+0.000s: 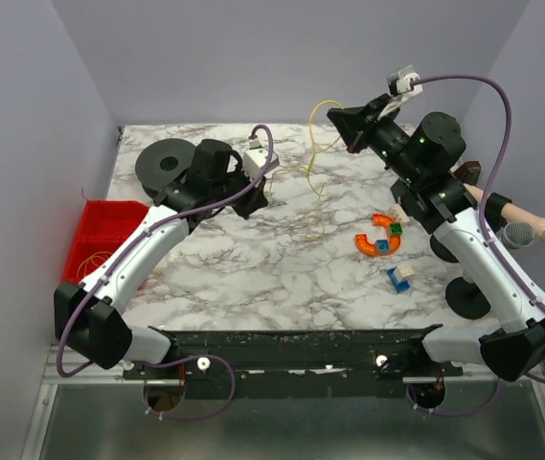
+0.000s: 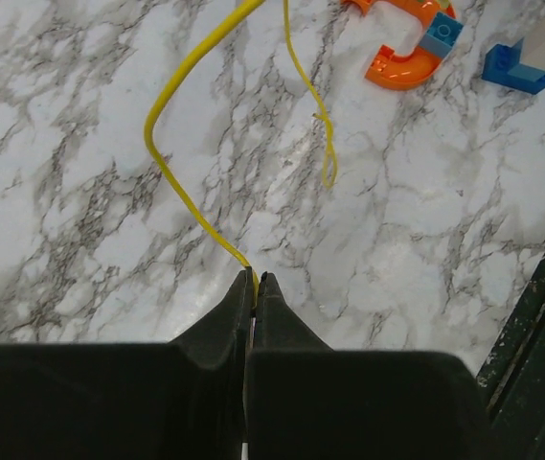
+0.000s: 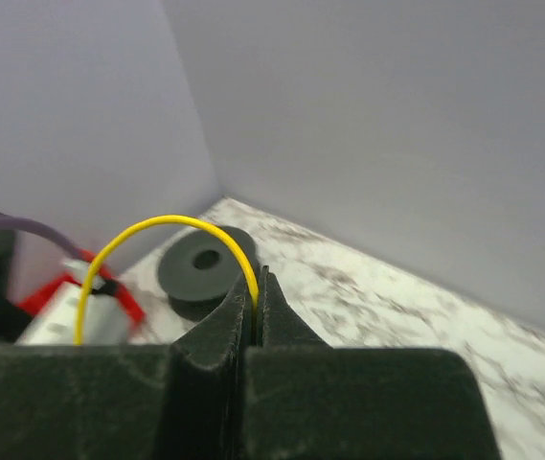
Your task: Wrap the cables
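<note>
The cable is a thin yellow wire that rises in a loop at the back middle of the marble table and trails down towards its centre. My left gripper is shut on one part of it. In the left wrist view the wire leaves the closed fingertips and bends up and away, and a second strand hangs with a small loop at its end. My right gripper is held high near the back wall. It is shut on the wire, which arcs left from its tips.
A black spool lies flat at the back left, also in the right wrist view. A red bin stands at the left edge. An orange curved piece and blue blocks lie right of centre. Black discs and a wooden handle sit far right.
</note>
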Tool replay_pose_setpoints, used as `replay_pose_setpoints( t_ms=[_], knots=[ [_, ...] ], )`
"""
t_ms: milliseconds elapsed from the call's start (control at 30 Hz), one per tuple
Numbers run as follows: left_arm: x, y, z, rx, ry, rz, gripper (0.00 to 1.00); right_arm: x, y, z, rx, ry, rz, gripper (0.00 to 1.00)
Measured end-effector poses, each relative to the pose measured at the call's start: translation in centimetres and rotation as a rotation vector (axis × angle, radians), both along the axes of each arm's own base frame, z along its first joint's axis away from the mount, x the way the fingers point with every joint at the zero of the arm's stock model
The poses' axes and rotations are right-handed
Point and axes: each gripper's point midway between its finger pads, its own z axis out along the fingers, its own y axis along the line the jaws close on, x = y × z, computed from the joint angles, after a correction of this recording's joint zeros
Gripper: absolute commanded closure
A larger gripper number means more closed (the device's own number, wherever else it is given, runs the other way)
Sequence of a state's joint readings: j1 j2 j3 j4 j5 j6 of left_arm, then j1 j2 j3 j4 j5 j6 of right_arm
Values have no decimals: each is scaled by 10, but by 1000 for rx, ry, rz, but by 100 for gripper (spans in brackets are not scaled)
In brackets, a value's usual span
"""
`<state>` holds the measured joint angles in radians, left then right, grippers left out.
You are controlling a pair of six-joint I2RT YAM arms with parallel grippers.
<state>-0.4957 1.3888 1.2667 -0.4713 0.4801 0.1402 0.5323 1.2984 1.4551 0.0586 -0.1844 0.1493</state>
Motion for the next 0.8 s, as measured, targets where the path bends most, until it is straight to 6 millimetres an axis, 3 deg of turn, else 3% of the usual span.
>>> replay_pose_setpoints(
  t_ms=[100,133,233,333,400,433,500,600,700,800],
  knots=[
    [2,18,10,28,-34,41,100,27,-41,-40,-18,86,-89,99],
    [4,27,16,40,-45,65,100,40,-58,-58,-25,129,-130,95],
    [13,44,45,55,-91,116,100,73,-98,-128,-65,314,-235,32],
    [12,48,85,38,-157,113,100,86,-105,-191,-127,491,-261,13],
    [4,46,106,25,-202,82,100,85,-105,-220,-168,573,-254,10],
    [-2,44,111,24,-214,66,100,83,-105,-228,-186,596,-251,4],
    [-15,39,113,49,-239,13,100,77,-105,-234,-210,614,-243,0],
    [-23,35,100,134,-263,-33,100,64,-108,-222,-242,574,-233,0],
    [-16,43,84,266,-293,-46,100,45,-108,-192,-278,475,-187,0],
    [-14,51,75,372,-328,-100,100,15,-89,-158,-318,321,-16,0]
  ],
)
